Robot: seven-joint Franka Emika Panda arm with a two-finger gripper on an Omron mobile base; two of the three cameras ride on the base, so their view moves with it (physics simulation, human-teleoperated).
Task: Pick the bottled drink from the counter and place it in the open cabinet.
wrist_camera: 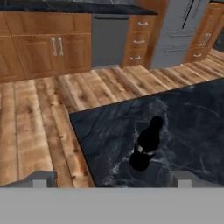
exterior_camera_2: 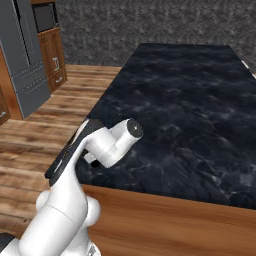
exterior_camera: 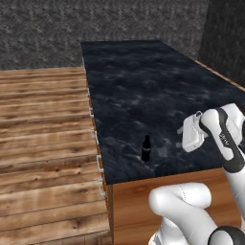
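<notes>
Standing upright on counter [exterior_camera: 143, 86]: black, narrow-necked bottled drink [exterior_camera: 146, 148].

The bench [exterior_camera: 143, 86] surface ahead of the tool [exterior_camera: 184, 136] carries one obstacle: the bottled drink [exterior_camera: 146, 148], upright near the bench's front corner, apart from the tool. Open surface surrounds the bottle on all sides. Beyond the bench edge behind it, only wooden floor [wrist_camera: 39, 113] lies below.
</notes>
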